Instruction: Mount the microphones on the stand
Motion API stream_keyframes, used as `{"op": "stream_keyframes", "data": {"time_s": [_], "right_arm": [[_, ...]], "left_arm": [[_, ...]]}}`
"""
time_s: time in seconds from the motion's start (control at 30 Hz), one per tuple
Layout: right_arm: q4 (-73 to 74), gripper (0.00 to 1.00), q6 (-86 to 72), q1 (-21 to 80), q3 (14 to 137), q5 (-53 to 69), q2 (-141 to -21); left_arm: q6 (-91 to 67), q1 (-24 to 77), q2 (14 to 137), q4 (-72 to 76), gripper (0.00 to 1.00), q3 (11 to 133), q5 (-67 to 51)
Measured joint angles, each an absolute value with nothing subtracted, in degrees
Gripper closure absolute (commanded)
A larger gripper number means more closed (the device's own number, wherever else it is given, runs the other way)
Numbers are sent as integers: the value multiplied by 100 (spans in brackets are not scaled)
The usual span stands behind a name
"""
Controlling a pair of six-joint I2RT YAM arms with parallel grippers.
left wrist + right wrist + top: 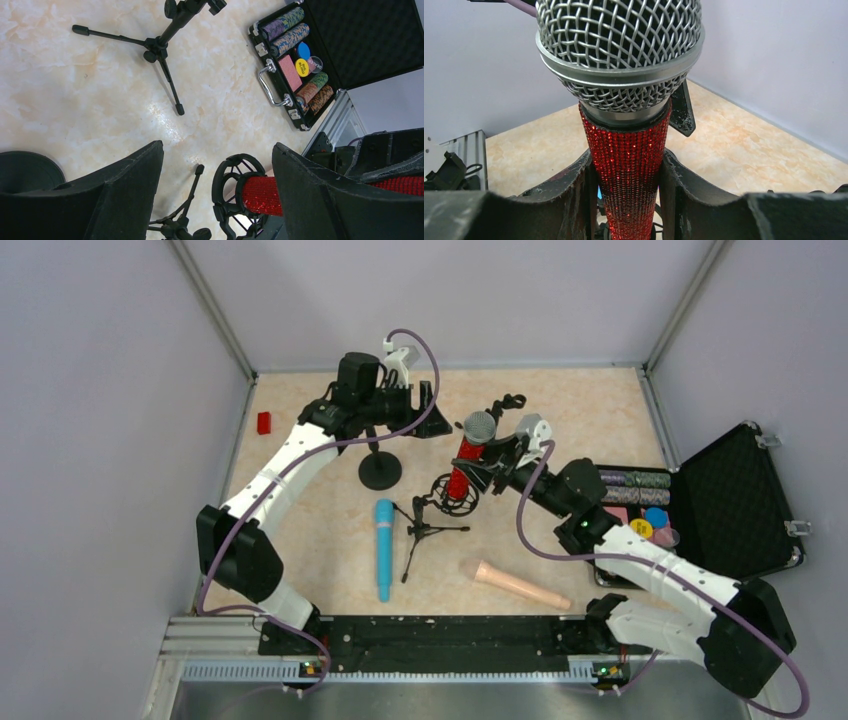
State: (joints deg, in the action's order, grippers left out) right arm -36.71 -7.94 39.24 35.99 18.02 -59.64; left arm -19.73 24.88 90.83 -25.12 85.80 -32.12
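Right gripper (629, 202) was pinched on the glittery shaft of the red microphone (626, 165), one finger pressed to each side just below the silver mesh head. Seen from above, that microphone's (465, 465) long axis ran steeply tilted. The head pointed up and toward the far wall. The tail pointed down and toward the near edge, where it met the black ring mount (455, 495). In the left wrist view the red tail end (260, 195) appeared to sit inside that ring (222, 187), though how deep could not be told. A small tripod stand (425, 530) stood just beside the mount on the near side.

Left gripper (425, 408) hung with its fingers (125, 195) spread wide and nothing between them. It was near the mesh head on its left but apart from it, above the round-base stand (380, 470).

On the table (310, 530), the light-blue microphone (384, 548) lay flat left of the tripod. Its long axis ran from near to far, with the broader end toward the far wall. The peach microphone (520, 585) lay flat on a diagonal near the front edge, running from far-left to near-right, and neither gripper touched it. An open chip case (740, 500) sat at the right side.
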Motion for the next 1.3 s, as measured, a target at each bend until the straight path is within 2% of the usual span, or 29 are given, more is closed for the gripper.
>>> {"op": "stream_keyframes", "data": {"time_s": [1.3], "right_arm": [[-3922, 100, -648, 3933, 3142, 2018, -6073]], "left_arm": [[-1953, 2491, 9089, -2512, 18, 8580, -3234]]}}
